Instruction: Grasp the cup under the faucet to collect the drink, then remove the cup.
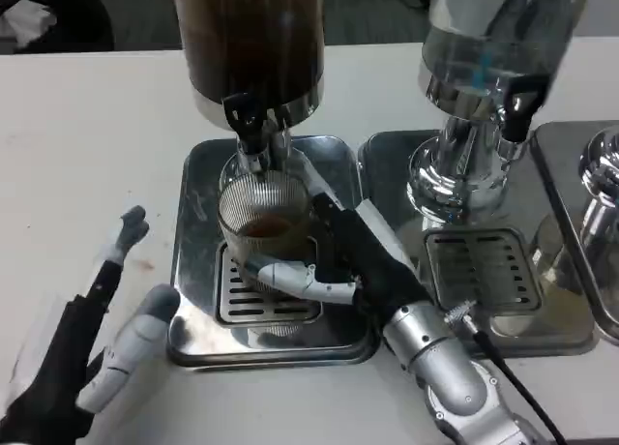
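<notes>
A ribbed clear glass cup [263, 222] stands on the drip grate [253, 305] of a steel tray, right under the black faucet [246, 118] of the dark-drink dispenser [253, 39]. A little brown drink lies in its bottom. My right hand [348, 261] is open around the cup from the right, one finger before its front base and others by its right side, not yet closed on it. My left hand [106, 319] hovers at the lower left, fingers spread, holding nothing, apart from the tray.
The steel tray [198, 232] holds the dark dispenser. A second dispenser [488, 58] with clear liquid stands on its own tray [503, 339] to the right. Another chrome base [602, 179] sits at the far right edge. White table lies to the left.
</notes>
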